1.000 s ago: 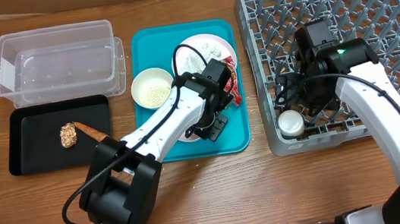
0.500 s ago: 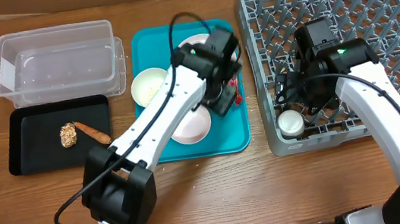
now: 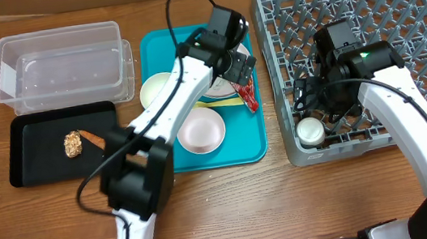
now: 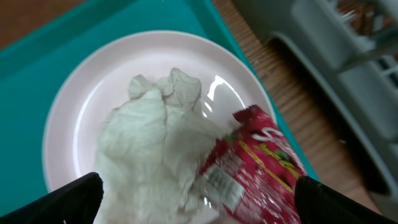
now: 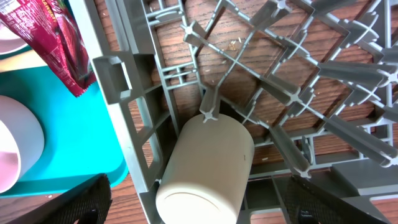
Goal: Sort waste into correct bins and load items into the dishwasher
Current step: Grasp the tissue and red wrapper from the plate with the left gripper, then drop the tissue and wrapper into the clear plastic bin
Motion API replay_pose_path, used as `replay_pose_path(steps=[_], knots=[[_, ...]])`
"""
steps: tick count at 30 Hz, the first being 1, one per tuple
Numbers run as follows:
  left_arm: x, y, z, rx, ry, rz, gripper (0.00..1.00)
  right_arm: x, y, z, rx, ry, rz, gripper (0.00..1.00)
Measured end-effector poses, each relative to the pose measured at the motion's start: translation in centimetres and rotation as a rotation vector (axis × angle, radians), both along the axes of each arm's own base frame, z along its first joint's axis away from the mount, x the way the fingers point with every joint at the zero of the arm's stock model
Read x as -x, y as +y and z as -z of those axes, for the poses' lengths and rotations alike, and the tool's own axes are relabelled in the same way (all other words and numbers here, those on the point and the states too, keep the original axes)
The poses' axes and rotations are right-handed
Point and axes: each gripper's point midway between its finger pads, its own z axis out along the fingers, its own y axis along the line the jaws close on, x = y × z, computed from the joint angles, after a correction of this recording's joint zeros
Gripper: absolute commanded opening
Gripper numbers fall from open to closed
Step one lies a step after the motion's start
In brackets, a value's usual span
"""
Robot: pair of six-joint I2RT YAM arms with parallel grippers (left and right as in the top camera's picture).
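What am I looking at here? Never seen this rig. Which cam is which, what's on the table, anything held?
Two robot arms at a wooden table, each ending in a two-finger tool.

The wide picture is from a fixed camera overhead. The other two are cameras on the wrists, looking past each tool's fingers.

The left tool hovers open over a plate holding crumpled paper and a red wrapper, on a teal tray with two bowls. The right tool sits open in the grey rack above a white cup. Neither holds anything.

Far left: a clear tub and a black tray with food scraps.
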Motion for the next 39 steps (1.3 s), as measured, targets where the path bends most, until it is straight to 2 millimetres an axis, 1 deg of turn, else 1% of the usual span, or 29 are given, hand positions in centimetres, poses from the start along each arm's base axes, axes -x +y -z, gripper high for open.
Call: replay_pose_path(steps=[3, 5, 7, 10, 11, 12, 13, 14, 16, 17, 19, 20, 25, 28, 30, 32, 33, 35, 36, 37, 38, 39], knots=[[-0.5, -0.2, 2.9, -0.015, 0.02, -0.003, 1.0, 0.2, 0.0, 0.0, 0.002, 0.008, 0.0, 0.91], [-0.6, -0.1, 4.1, -0.028, 0.03, -0.015, 1.0, 0.3, -0.1, 0.1, 0.003, 0.011, 0.0, 0.91], [-0.8, 0.2, 5.1, -0.043, 0.039, -0.035, 0.99, 0.3, -0.1, 0.1, 0.003, 0.013, 0.0, 0.91], [-0.8, 0.4, 5.8, -0.053, 0.046, -0.054, 0.92, 0.3, -0.1, 0.1, 0.003, 0.013, 0.0, 0.91], [-0.8, 0.5, 6.0, -0.055, 0.047, -0.057, 0.84, 0.3, -0.1, 0.1, 0.003, 0.013, 0.0, 0.91], [-0.9, 0.5, 6.2, -0.058, 0.047, -0.06, 0.73, 0.3, -0.1, 0.1, 0.003, 0.013, 0.0, 0.91], [-0.9, 0.6, 6.5, -0.059, 0.051, -0.063, 0.66, 0.3, -0.1, 0.1, 0.003, 0.013, 0.0, 0.91], [-0.8, 0.6, 7.0, -0.064, 0.058, -0.069, 0.56, 0.3, -0.1, 0.1, 0.003, 0.013, 0.0, 0.91], [-1.0, 0.5, 7.2, -0.054, 0.056, -0.075, 0.4, 0.3, -0.1, 0.1, 0.003, 0.013, 0.0, 0.91], [-1.0, 0.5, 7.2, -0.052, 0.058, -0.077, 0.25, 0.3, -0.1, 0.1, 0.003, 0.014, 0.0, 0.91], [-1.1, 0.4, 7.3, -0.049, 0.058, -0.082, 0.06, 0.3, -0.1, 0.1, 0.003, 0.013, 0.0, 0.91], [-1.0, 0.4, 7.3, -0.049, 0.06, -0.084, 0.04, 0.3, -0.1, 0.1, 0.003, 0.013, 0.0, 0.91], [-1.0, 0.5, 7.3, -0.052, 0.069, -0.09, 0.04, 0.3, -0.1, 0.1, 0.003, 0.013, 0.0, 0.91], [-0.3, 1.2, 6.9, -0.078, 0.123, -0.109, 0.04, 0.3, -0.1, 0.1, 0.002, 0.014, 0.0, 0.91], [-0.2, 2.1, 5.8, -0.093, 0.163, -0.138, 0.04, 0.3, -0.1, 0.1, 0.003, 0.014, 0.0, 0.91], [-1.2, 2.6, 3.5, -0.079, 0.156, -0.168, 0.04, 0.3, -0.1, 0.1, 0.003, 0.013, 0.0, 0.91], [-1.7, 3.0, 1.7, -0.068, 0.153, -0.186, 0.04, 0.3, -0.1, 0.1, 0.003, 0.013, 0.0, 0.91], [-3.8, 4.0, -2.5, -0.021, 0.089, -0.225, 0.04, 0.3, -0.1, 0.1, 0.003, 0.014, 0.0, 0.91], [-5.6, 5.3, -6.2, 0.023, 0.021, -0.262, 0.04, 0.3, -0.1, 0.1, 0.003, 0.014, 0.0, 0.91], [-6.7, 7.3, -9.3, 0.053, -0.028, -0.3, 0.04, 0.3, -0.1, 0.1, 0.003, 0.014, 0.0, 0.91], [-7.3, 8.8, -10.9, 0.068, -0.053, -0.33, 0.04, 0.3, -0.1, 0.1, 0.003, 0.014, 0.0, 0.91], [-7.7, 10.4, -12.0, 0.076, -0.069, -0.358, 0.04, 0.3, -0.1, 0.1, 0.003, 0.014, 0.0, 0.91]])
